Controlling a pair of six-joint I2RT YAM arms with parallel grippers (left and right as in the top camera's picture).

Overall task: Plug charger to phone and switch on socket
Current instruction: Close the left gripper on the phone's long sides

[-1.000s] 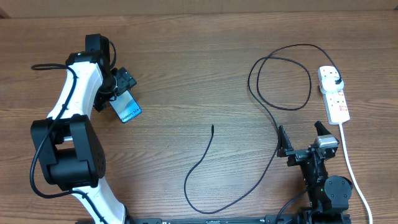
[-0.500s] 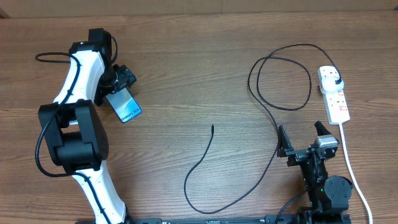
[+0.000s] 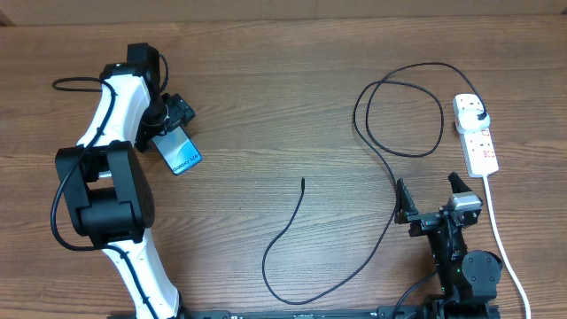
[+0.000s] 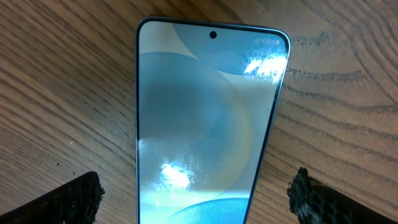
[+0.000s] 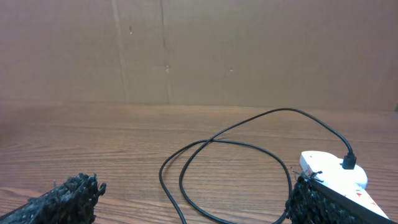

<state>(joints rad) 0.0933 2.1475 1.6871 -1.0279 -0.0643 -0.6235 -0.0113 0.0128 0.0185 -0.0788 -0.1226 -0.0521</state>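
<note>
The phone (image 3: 182, 153) lies flat on the wooden table at the left, light-blue screen up; it fills the left wrist view (image 4: 205, 124). My left gripper (image 3: 173, 120) is open, its two fingers either side of the phone (image 4: 196, 196), not touching it. The black charger cable (image 3: 390, 151) loops across the right half, its free connector tip (image 3: 303, 181) near the table's middle and its black plug (image 3: 479, 116) in the white socket strip (image 3: 474, 133). The loop (image 5: 224, 162) and strip (image 5: 329, 171) show in the right wrist view. My right gripper (image 3: 430, 193) is open and empty near the front edge.
The strip's white cord (image 3: 500, 235) runs down the right side to the front edge, close to the right arm's base. A brown cardboard wall (image 5: 199, 50) stands behind the table's far edge.
The left arm's elbow swung in over one second while the gripper stayed over the phone; it moved only slightly in the last half second. The right arm, cable and strip have not moved.
</note>
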